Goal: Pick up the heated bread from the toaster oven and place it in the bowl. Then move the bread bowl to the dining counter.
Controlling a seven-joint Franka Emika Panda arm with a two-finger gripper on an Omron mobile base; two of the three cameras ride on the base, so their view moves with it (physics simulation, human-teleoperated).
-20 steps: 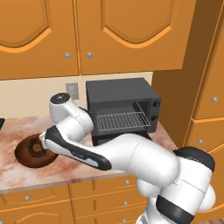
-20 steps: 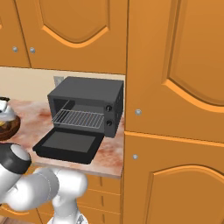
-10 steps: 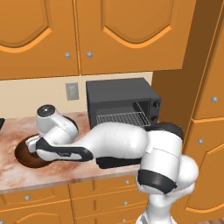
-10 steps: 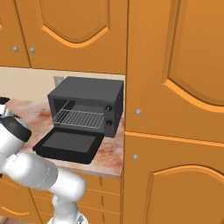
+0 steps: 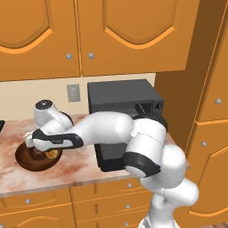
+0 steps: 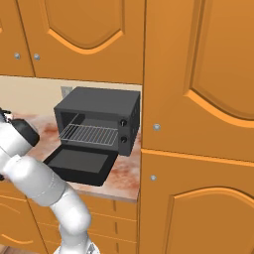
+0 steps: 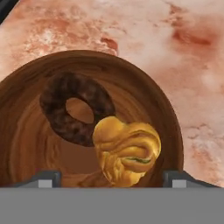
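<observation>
With our fingers [image 7: 112,178] spread and released over the bread [image 7: 126,151] in the bowl [image 7: 164,118], we risk nudging it toward the desk's [image 7: 192,65] front edge

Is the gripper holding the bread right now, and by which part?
Nothing is held. The gripper is open, its fingertips wide of the bread, which lies in the bowl.

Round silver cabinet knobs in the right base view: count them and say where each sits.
4. Two on the upper doors at top left, one on the tall right door, one on the door below. Others may be hidden.
</observation>
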